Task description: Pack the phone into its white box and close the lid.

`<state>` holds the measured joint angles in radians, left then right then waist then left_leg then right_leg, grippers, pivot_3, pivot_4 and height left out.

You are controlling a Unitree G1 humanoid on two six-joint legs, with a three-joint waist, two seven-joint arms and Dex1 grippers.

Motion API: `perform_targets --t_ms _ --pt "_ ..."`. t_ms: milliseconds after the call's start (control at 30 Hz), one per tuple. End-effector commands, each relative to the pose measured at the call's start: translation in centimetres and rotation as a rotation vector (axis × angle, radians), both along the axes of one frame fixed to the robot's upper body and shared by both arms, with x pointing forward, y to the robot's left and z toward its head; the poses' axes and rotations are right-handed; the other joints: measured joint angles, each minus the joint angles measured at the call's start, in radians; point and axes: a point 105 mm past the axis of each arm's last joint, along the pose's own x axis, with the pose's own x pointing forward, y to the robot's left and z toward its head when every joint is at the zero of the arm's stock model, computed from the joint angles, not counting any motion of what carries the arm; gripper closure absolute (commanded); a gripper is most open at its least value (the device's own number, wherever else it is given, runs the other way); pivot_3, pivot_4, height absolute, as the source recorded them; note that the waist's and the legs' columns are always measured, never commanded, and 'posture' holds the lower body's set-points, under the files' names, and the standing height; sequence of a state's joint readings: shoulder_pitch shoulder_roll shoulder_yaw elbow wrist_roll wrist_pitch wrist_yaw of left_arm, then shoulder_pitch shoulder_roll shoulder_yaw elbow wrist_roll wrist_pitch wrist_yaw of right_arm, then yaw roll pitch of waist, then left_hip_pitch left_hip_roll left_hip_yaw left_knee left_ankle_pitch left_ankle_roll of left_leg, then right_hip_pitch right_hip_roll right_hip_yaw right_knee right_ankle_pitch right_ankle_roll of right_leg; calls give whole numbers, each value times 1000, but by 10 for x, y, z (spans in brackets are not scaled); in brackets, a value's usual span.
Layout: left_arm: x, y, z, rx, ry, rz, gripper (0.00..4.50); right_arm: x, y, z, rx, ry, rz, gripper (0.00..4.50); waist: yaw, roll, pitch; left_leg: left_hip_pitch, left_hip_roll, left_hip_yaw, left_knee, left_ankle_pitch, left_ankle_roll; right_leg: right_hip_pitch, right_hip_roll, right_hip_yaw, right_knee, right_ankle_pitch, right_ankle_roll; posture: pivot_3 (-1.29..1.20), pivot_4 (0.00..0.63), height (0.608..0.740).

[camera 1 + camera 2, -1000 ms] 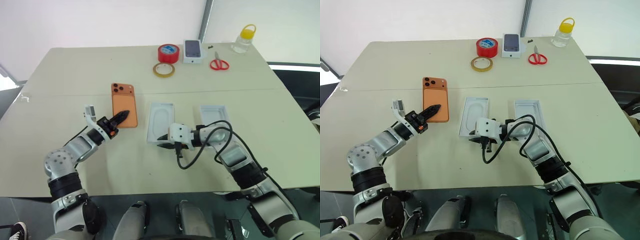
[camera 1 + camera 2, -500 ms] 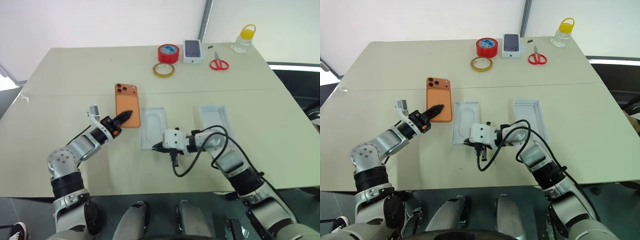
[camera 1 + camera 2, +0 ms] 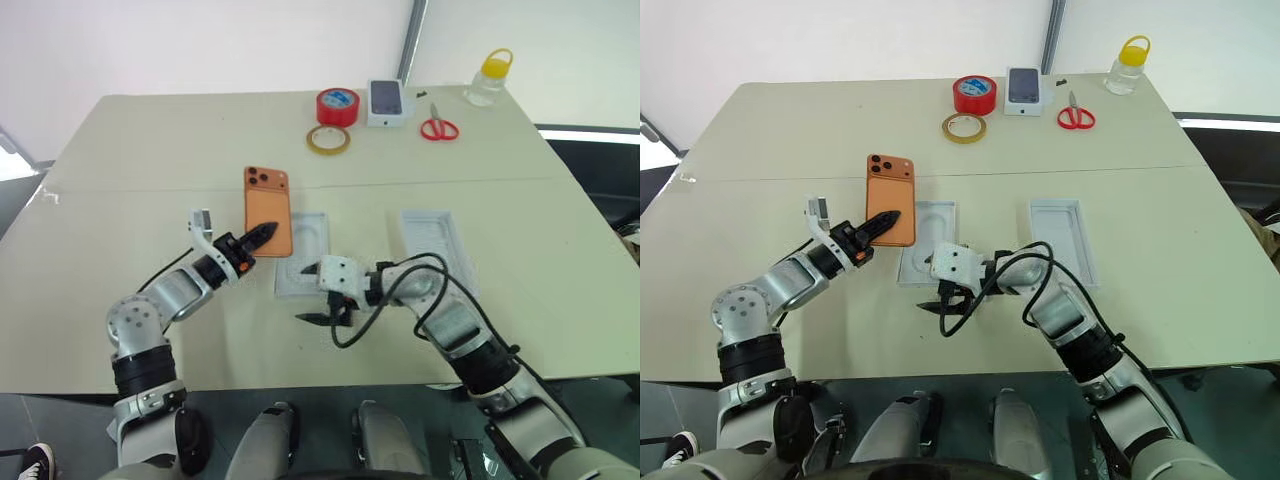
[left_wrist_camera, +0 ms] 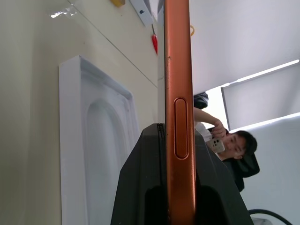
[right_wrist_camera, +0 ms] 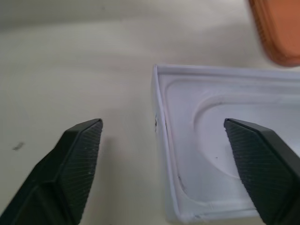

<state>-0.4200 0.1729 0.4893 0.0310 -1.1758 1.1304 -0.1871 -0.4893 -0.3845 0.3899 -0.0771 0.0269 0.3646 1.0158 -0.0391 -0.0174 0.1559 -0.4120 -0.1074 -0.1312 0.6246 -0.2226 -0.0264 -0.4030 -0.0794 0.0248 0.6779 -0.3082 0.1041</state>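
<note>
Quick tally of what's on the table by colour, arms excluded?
Orange: 1, the phone
White: 3, two trays, small phone box
Red: 2, tape roll, scissors
Tan: 1, tape ring
Clear, yellow-capped: 1, bottle
Total: 8

Two arms, silver-grey jointed segments with black bands. Left gripper (image 3: 262, 233): black pointed fingers, small orange spot, small white block on the wrist. Right gripper (image 3: 312, 293): black fingers with cross-hatched pads (image 5: 77, 150), white boxy housing, looping black cable along the forearm.
</note>
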Motion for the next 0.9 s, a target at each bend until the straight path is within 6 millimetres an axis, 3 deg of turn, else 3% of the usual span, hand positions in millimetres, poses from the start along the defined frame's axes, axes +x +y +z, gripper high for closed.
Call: perform_targets --t_ms 33,200,433,467,500,667,900 --pt "-14 -12 9 -13 -42 -62 4500 -7 -22 28 102 30 17 406 2 0 0 0 0 0 0 0 1 0 0 0 -1 0 0 0 150 740" --pt "-19 -22 -2 -32 2 -37 4500 1 -56 12 -6 18 -39 406 20 0 0 1 0 0 0 -2 3 5 0 -1 -7 0 0 0 150 740" --pt "-25 -33 -8 28 15 -120 4500 8 -44 16 27 -31 -51 406 25 0 0 1 0 0 -1 -1 1 6 0 -1 -9 0 0 0 150 740" --pt "-24 -33 -8 42 16 -125 3521 8 -42 17 32 -38 -53 374 26 0 0 1 0 0 -1 -1 1 6 0 -1 -9 0 0 0 150 740" --pt "-24 -33 -9 43 24 -125 3284 9 -42 18 36 -40 -55 374 26 0 0 1 0 0 -1 -1 1 6 0 -1 -9 0 0 0 150 740" --pt "-25 -33 -9 65 26 -142 894 16 -46 18 27 -61 -82 374 28 0 0 1 0 0 0 -1 1 7 0 -1 -10 0 0 0 150 740" --pt "-24 -34 -2 117 -9 -173 894 19 -48 19 40 -69 -97 374 27 0 0 1 0 0 0 0 1 7 0 -1 -10 0 0 0 150 740"
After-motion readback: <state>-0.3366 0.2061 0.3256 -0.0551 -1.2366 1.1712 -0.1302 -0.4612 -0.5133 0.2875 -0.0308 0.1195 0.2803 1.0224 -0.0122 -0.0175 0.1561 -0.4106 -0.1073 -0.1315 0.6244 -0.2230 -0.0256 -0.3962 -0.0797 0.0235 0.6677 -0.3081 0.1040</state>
